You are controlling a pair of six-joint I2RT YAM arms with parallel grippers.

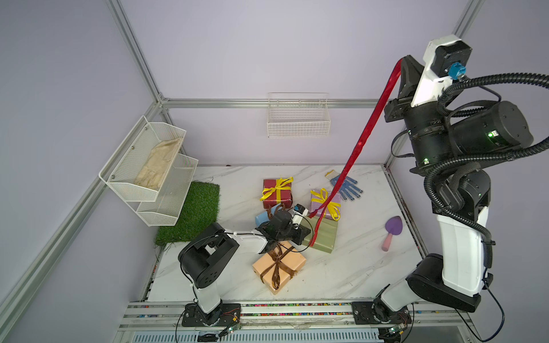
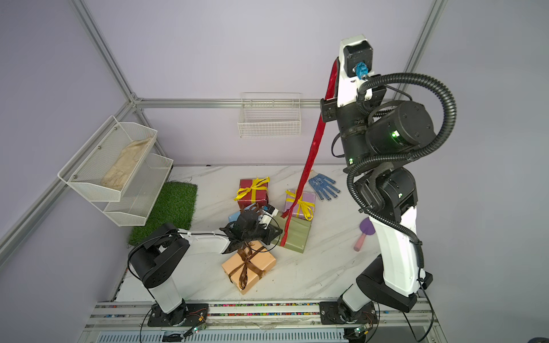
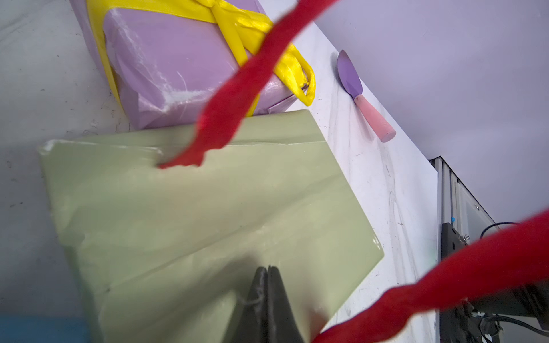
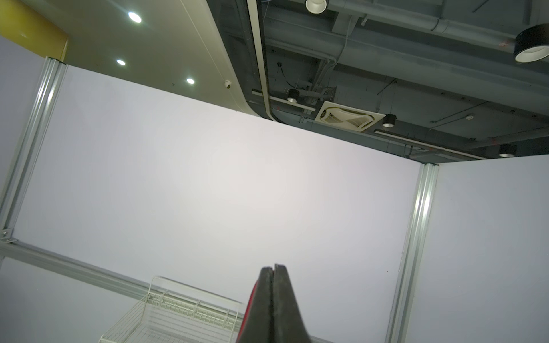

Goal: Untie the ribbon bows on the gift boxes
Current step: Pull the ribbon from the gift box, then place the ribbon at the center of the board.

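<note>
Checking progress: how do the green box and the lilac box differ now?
The green box's red ribbon is loose, held high in the shut right gripper; the lilac box's yellow ribbon is tied in a bow. The shut left gripper is at the green box, not the lilac one. Both are wrapped rectangular boxes, side by side.

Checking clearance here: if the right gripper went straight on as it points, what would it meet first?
Likely the bare back wall, above the wire basket; the way looks free. The right gripper, jaws shut on the red ribbon, points up at it; depth is unclear.
</note>
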